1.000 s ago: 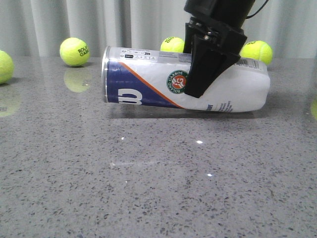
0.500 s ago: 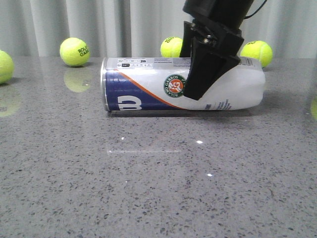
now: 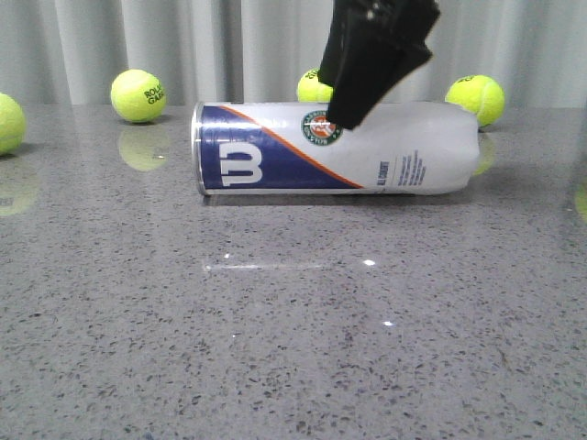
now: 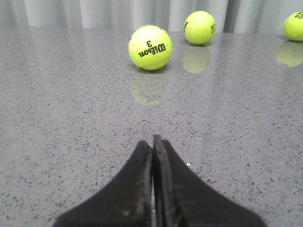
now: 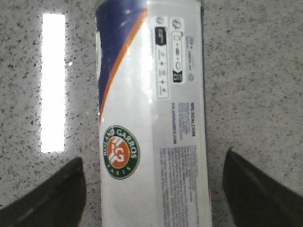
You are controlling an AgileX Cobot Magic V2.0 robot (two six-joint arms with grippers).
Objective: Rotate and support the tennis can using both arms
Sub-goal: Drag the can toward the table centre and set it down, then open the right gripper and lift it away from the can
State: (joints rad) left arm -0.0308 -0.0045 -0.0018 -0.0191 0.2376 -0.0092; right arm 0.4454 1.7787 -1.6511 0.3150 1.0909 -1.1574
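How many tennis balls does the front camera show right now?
4: one cut off at the left edge, one far left by the curtain, one half-hidden behind the tennis can, one far right. More may be hidden.

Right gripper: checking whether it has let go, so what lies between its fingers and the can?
In the right wrist view, bare table shows between each finger and the can; nothing else. The right gripper is open, straddling it without touching.

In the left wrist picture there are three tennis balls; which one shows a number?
The nearest tennis ball, the one closest to the shut left end effector: it reads "Wilson 3". The two farther balls show no readable number.
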